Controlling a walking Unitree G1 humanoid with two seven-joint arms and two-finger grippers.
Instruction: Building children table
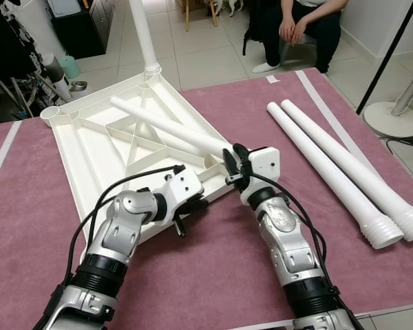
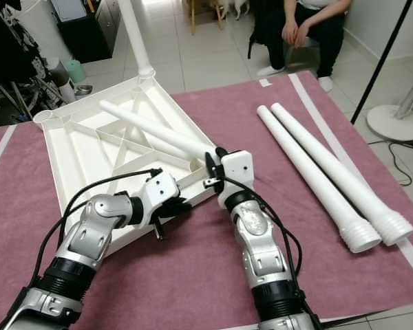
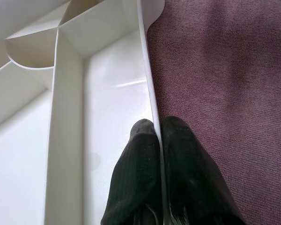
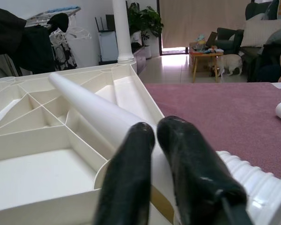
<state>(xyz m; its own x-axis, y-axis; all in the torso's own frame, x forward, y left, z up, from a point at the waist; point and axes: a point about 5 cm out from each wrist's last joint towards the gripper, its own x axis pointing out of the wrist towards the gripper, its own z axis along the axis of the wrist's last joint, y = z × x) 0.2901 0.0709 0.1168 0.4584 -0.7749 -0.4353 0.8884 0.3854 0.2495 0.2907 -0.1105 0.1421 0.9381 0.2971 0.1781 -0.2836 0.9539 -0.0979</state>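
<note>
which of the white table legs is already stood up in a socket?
The white plastic leg at the tabletop's far corner: it stands upright. One leg lies across the upturned white tabletop in the right gripper; two lie on the mat.

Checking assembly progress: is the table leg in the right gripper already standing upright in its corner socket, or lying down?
Lying down. The table leg slants across the upturned tabletop, its threaded end by the right-hand corner, the right gripper clamped on it.

Even, bright indoor daylight fills the room, with both head views sharp and free of motion blur. Soft shadows pool under the robot's arms on the maroon carpet. Mild glare washes the white tabletop ribs in the left wrist view, while near black fingers sit softly out of focus.
</note>
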